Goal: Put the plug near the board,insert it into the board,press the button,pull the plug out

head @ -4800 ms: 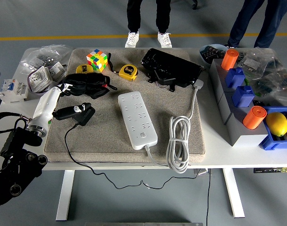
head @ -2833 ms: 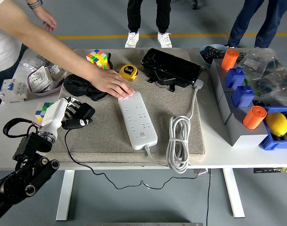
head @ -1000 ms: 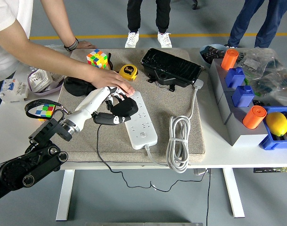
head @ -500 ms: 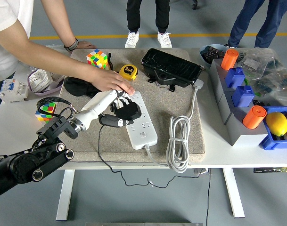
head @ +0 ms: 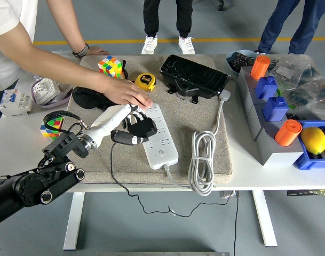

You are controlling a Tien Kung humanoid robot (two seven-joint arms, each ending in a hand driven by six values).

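One arm is at work: the robot's left arm comes in from the lower left over the white table [head: 13, 154] and the beige mat [head: 178, 122] that covers most of it. A person leans in from the upper left; the person's hand [head: 127, 93] lies flat on the far end of the white power board [head: 154, 133], apparently steadying it. The board lies lengthwise on the mat, its coiled white cable [head: 202, 162] just beside it to the right.

The left hand [head: 131, 128] is closed round the black plug [head: 142, 127], fingers curled over its body. The plug sits over the board's left edge near mid-length, its black cord [head: 113, 170] trailing off the table's near edge. I cannot tell whether the pins are in a socket or only resting on the face; the fingers hide the contact.

Judged step: insertion, not yet confirmed.

Risks:
- Pins off-line with the socket holes would jam or skid across the face if pushed.
- A sideways push could shove the board along the mat; only the person's hand restrains it.
- The hanging cord may tug the plug out of line.
- The robot's fingers work just beside the person's hand; contact is possible.

Unused nearby: Rubik's cube [head: 110, 66], yellow tape measure [head: 145, 81], black case [head: 194, 76].
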